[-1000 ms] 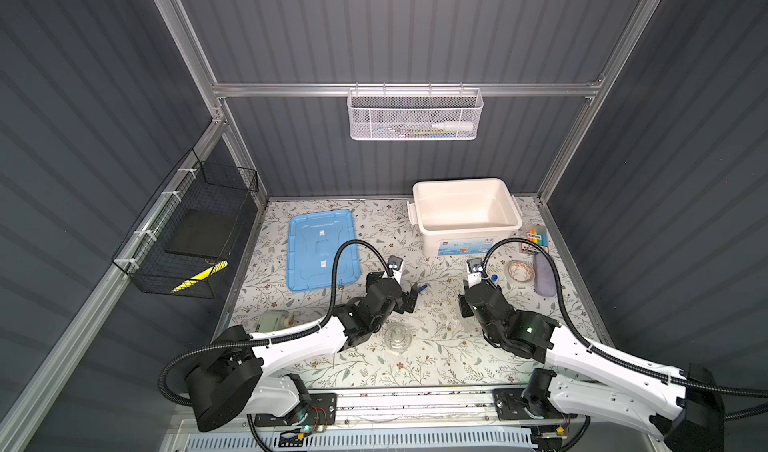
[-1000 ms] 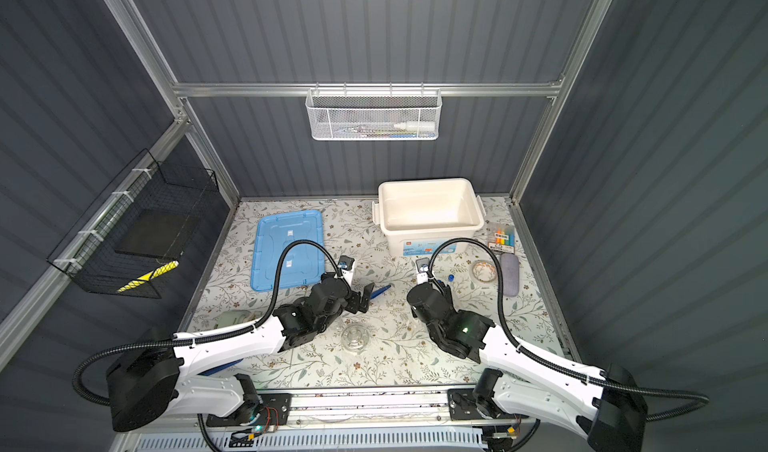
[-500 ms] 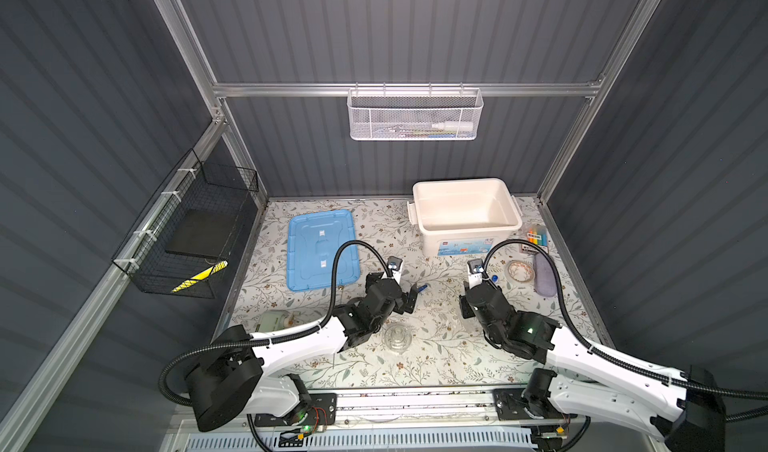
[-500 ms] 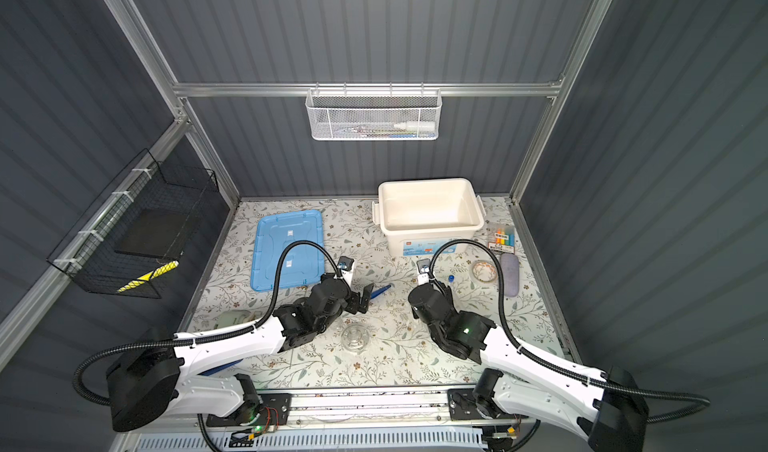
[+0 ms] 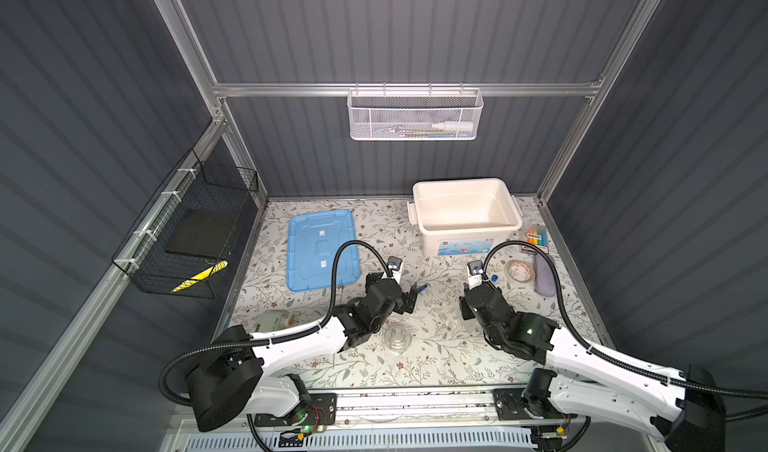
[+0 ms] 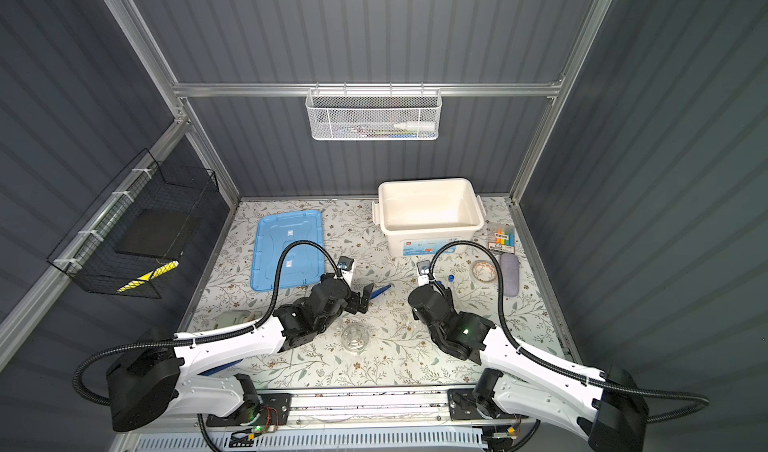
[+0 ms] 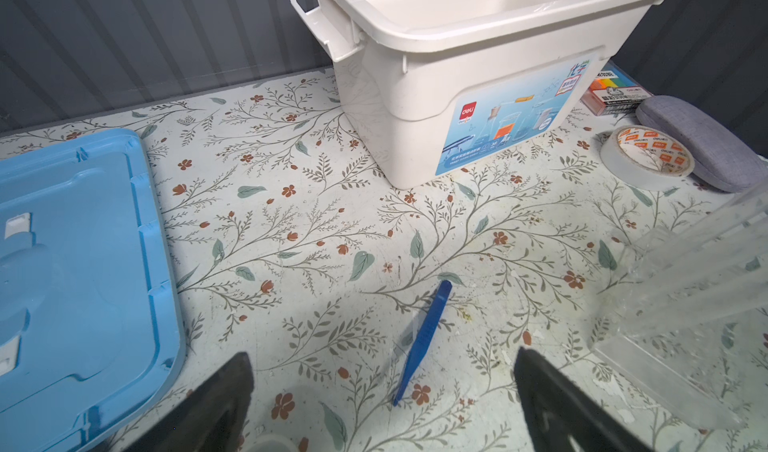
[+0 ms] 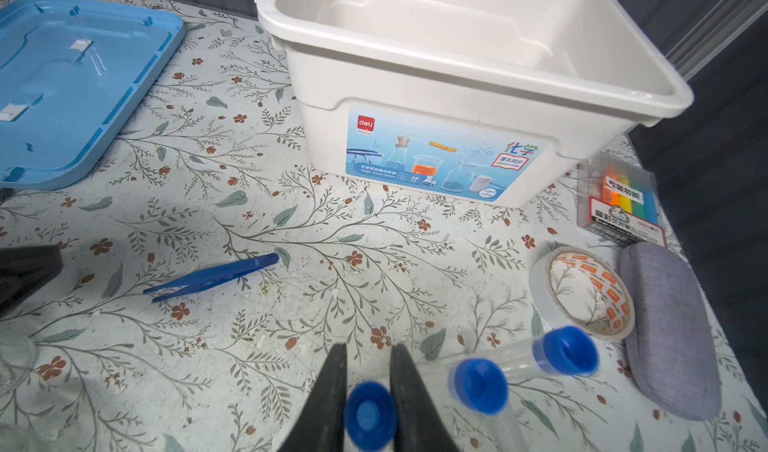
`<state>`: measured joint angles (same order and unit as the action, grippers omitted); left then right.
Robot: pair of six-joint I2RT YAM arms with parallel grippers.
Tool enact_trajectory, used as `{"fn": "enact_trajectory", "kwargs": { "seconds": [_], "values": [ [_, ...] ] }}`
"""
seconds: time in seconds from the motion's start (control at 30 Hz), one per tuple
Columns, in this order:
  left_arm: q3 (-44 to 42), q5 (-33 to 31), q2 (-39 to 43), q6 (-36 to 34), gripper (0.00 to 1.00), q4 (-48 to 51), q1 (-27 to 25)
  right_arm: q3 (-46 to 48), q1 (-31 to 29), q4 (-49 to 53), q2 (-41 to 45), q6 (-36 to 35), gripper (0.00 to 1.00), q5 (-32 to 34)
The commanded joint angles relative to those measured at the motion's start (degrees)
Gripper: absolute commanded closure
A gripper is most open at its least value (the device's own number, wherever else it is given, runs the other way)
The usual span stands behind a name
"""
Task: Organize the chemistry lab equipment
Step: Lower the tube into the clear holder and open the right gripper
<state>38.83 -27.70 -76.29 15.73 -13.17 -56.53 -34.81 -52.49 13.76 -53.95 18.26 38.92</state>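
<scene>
You're gripping one blue-capped test tube (image 8: 370, 412) well above the tabletop (image 8: 291, 180) in the right pincer (image 8: 369, 348) (left pincer (image 7: 382, 356) gaping over the blue tweezers (image 7: 424, 338)). Next, I'd judge, you're lifting it clear into the white bin (image 8: 415, 80).

The widest free lane on the counter (image 5: 386, 238) runs between the blue lid (image 5: 316, 246) and the white bin (image 5: 428, 238), then on across the bin's front. There only the blue tweezers (image 7: 424, 333) lie flat, between the spread fingers of the left claw (image 7: 382, 356). Toward the right wall it is tight. The tape roll (image 8: 544, 300), grey case (image 8: 665, 329) and pen pack (image 8: 619, 196) crowd the strip beside the bin. Two blue-capped tubes (image 8: 480, 383) stand near the tape, a third tube (image 8: 370, 412) sits pinched in the right claw (image 8: 369, 348), and a clear glass piece (image 5: 397, 338) stands between the arms.
</scene>
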Motion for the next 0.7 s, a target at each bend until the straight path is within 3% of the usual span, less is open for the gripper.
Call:
{"fn": "enact_trajectory", "kwargs": {
  "seconds": [0.0,0.5,0.67],
  "values": [
    [-0.24,-1.07,-0.26,0.74,0.0,-0.01,0.24,0.96,0.37,0.68,-0.03,1.34,0.72,0.77],
    [0.53,-1.55,-0.26,0.55,0.0,1.01,0.24,-0.61,1.14,-0.52,2.42,0.13,0.4,-0.6],
    [0.92,-1.98,-0.01,1.14,0.0,3.0,0.23,-0.79,1.34,-2.68,3.14,-1.52,0.23,-1.93]
  ]
}}
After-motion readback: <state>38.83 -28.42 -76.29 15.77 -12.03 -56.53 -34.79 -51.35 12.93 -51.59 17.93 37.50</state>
